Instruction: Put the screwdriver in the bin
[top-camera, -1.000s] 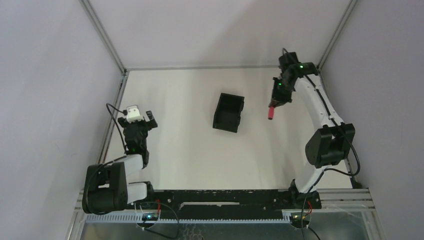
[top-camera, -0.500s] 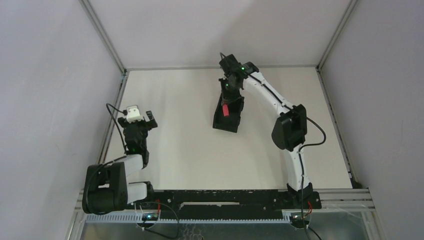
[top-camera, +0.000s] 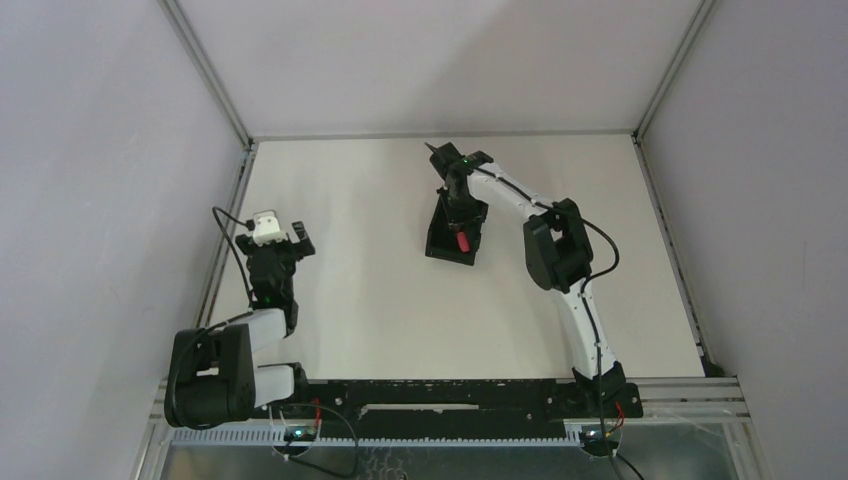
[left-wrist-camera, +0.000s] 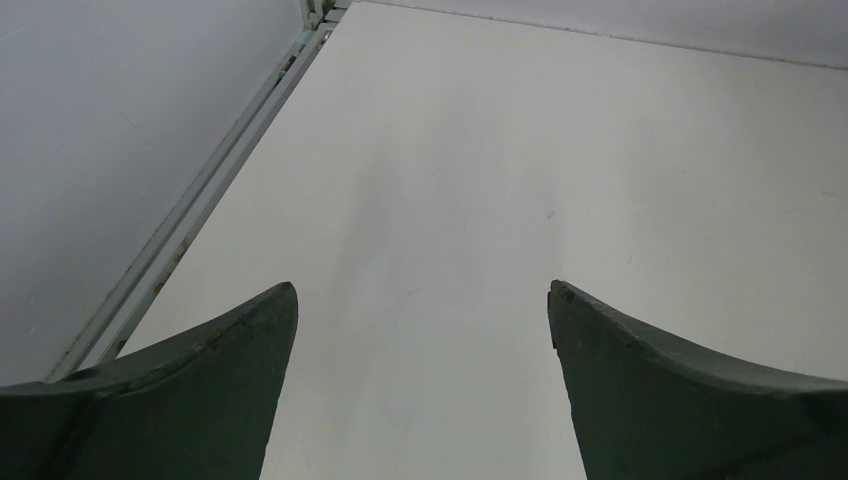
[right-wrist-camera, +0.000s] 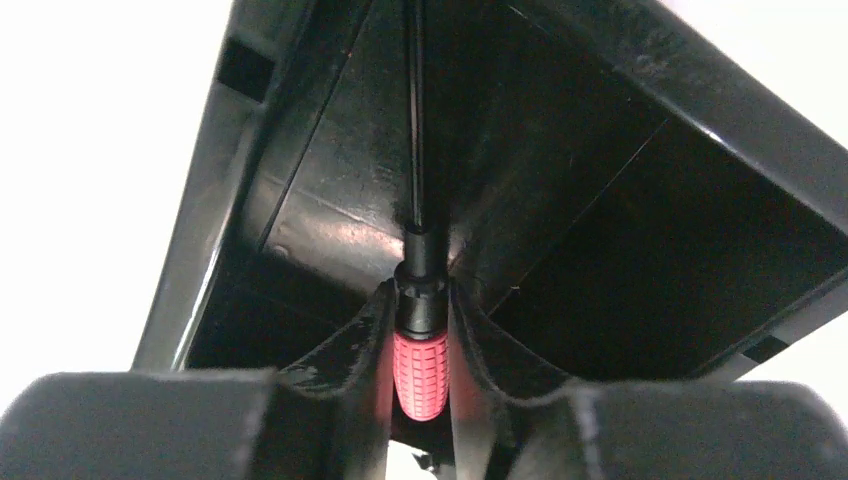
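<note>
The black bin (top-camera: 440, 235) stands mid-table, and its dark inside (right-wrist-camera: 600, 250) fills the right wrist view. My right gripper (top-camera: 460, 228) is over and inside the bin, shut on the screwdriver (right-wrist-camera: 420, 360). The red handle (top-camera: 462, 241) sits between the fingers (right-wrist-camera: 350, 350), and the thin dark shaft (right-wrist-camera: 415, 120) points ahead into the bin. I cannot tell whether the tip touches the floor of the bin. My left gripper (top-camera: 283, 240) is open and empty at the left side of the table; its fingertips (left-wrist-camera: 250, 340) hang over bare white table.
A metal frame rail (top-camera: 225, 240) runs along the table's left edge next to the left gripper. Grey walls enclose the table on the left, back and right. The black base rail (top-camera: 440, 395) lies along the near edge.
My right arm has swung left from the right side of the table with the screwdriver and lowered it into the bin. The left arm has not moved.
</note>
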